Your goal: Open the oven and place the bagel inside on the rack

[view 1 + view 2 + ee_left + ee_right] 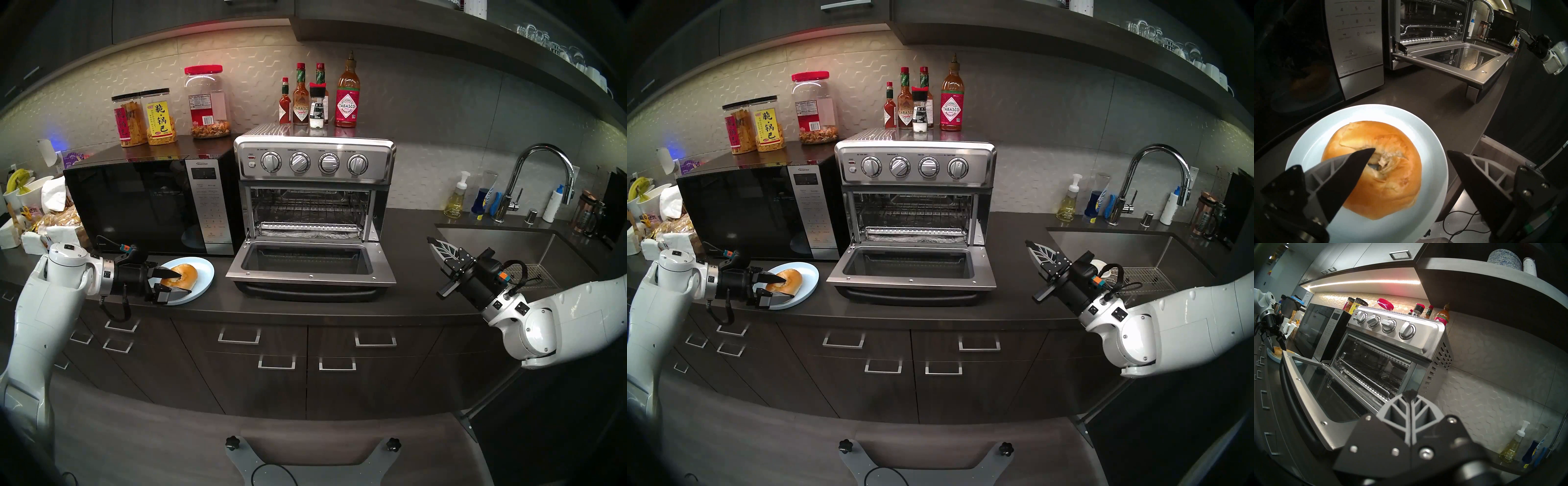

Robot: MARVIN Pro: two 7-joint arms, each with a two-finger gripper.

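Observation:
The golden-brown bagel (pixel 188 273) (pixel 1390 140) lies flat on a pale blue plate (pixel 203 271) (pixel 1432 144) on the counter, left of the oven. My left gripper (pixel 183 281) (pixel 1411 151) is open over it. One finger reaches above the bagel's centre hole and the other stands past the plate's near rim. The steel oven (pixel 315 163) (pixel 1403 338) has its door (pixel 310 268) dropped flat. The wire rack (pixel 305 207) sits bare inside, above a foil-lined tray (pixel 308 226). My right gripper (pixel 429 241) (pixel 1410 393) is shut and empty, hanging right of the door.
A black microwave (pixel 142 207) stands just behind the plate, with snack jars (pixel 149 118) on top. Sauce bottles (pixel 347 98) stand on the oven. The sink (pixel 509 244), faucet (pixel 543 176) and soap bottles (pixel 456 197) are at the right. Bread bags and bowls (pixel 40 210) crowd the far left.

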